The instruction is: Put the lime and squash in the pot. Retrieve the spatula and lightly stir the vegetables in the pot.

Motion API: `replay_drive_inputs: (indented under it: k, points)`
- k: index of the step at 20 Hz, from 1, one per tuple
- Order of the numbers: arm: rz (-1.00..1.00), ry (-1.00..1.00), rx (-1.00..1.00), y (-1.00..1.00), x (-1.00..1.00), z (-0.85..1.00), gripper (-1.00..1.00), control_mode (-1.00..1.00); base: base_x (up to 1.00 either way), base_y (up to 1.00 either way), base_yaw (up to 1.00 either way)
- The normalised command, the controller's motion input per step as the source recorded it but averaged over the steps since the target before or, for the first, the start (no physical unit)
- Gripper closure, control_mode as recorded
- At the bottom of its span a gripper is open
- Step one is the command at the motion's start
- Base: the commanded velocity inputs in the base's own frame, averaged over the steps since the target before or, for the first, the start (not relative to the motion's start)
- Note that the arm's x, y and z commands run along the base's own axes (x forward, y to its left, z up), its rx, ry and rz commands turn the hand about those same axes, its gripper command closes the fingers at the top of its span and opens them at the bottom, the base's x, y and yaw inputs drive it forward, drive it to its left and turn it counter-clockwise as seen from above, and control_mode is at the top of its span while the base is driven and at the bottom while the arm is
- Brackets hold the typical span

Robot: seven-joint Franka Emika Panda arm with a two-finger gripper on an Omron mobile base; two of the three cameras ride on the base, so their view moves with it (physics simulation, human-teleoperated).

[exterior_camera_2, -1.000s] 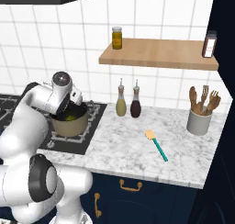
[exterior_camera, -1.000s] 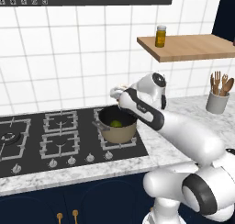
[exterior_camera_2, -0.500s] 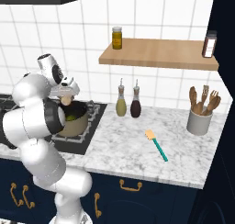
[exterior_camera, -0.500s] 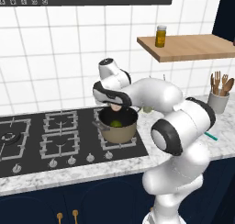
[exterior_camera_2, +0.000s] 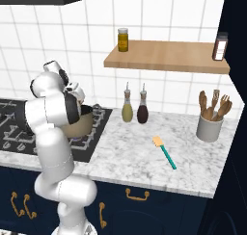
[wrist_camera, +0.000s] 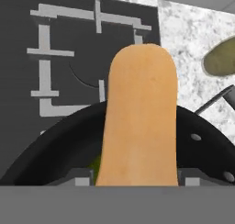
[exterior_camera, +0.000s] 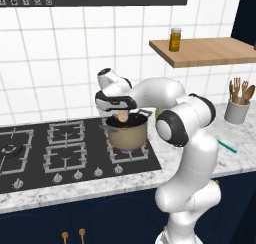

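From the left base view, the gripper (exterior_camera: 121, 116) hangs just over the pot (exterior_camera: 128, 132), which sits on the right-hand burner of the black hob (exterior_camera: 60, 150), and it is clamped on the squash (exterior_camera: 122, 117), whose tan end shows between the fingers right above the pot's mouth; the step in hand looks to be the drop, and it would go best if the squash were brought squarely over the black inside, clear of the near rim and the grey side handles, and let go low so it settles rather than bounces. On the counter to the far right a sliver of the spatula (exterior_camera: 226, 146) lies just in front of the utensil crock (exterior_camera: 236, 111), and the hood's control strip carries small pale marks too fine to read. In the right base view the arm hides most of the pot, but the spatula (exterior_camera_2: 164, 153) lies in the open on the marble, pale head toward the wall and teal handle toward the counter edge, well apart from the hob; two bottles (exterior_camera_2: 135, 107) stand by the wall, and a yellow jar (exterior_camera_2: 123, 39) and a dark-capped shaker (exterior_camera_2: 220, 46) on the wooden shelf (exterior_camera_2: 169, 57) show no legible label. In the hand view the squash (wrist_camera: 140, 117) fills the middle, pinched between the finger tips (wrist_camera: 188, 178), with the pot's dark rim curving beneath it and a sliver of the lime (wrist_camera: 96, 167) showing green in the pot, so opening straight above that spot seems sound
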Motion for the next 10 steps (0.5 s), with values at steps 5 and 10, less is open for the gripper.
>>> replay_drive_inputs:
  k: [5, 10]
  points:
    - [-0.02, -0.71, 0.22, -0.43, -1.00, -0.62, 1.00, -1.00, 0.00, 0.00, 0.00]
    - [-0.15, -0.39, 0.35, -0.49, -0.26, -0.55, 1.00, -1.00, 0.00, 0.00, 0.00]
